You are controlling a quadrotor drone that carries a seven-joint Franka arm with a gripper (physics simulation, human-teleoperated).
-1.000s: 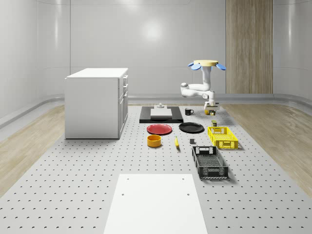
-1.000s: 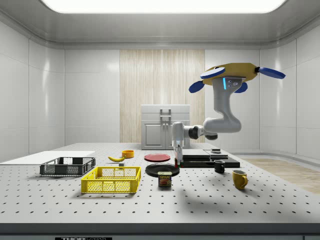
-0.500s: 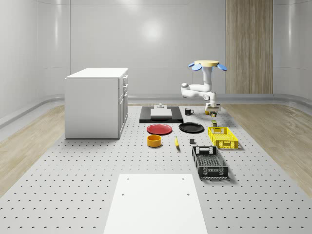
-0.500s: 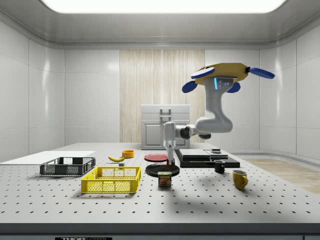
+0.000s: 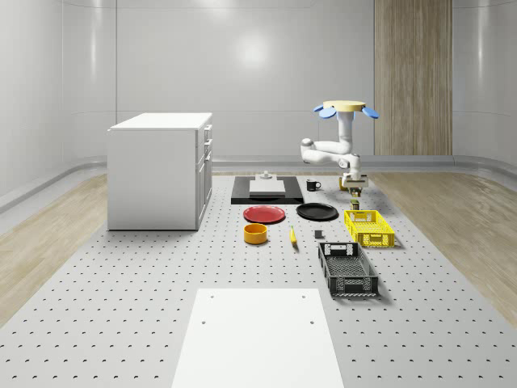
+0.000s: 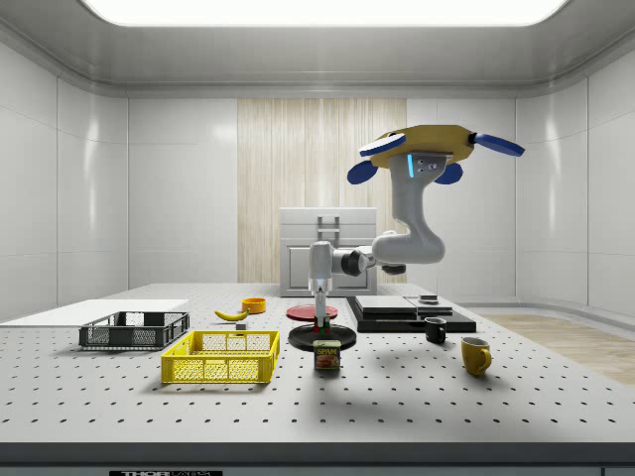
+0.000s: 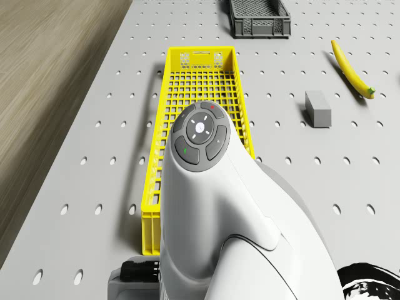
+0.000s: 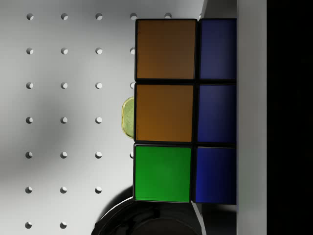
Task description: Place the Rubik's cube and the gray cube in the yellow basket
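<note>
Bright overhead light — soft shadows

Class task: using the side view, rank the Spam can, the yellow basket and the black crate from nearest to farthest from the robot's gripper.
The gripper hangs above the table with the drone hovering overhead.
1. Spam can: just below the gripper, slightly to the side view's right.
2. Yellow basket: toward the side view's left.
3. Black crate: farther left still.

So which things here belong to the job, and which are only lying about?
For the job: Rubik's cube, held in the pincer; gray cube on the table; yellow basket, just ahead of the hovering drone.

Lying about: banana, black basket, red plate, spam can, yellow mug.
</note>
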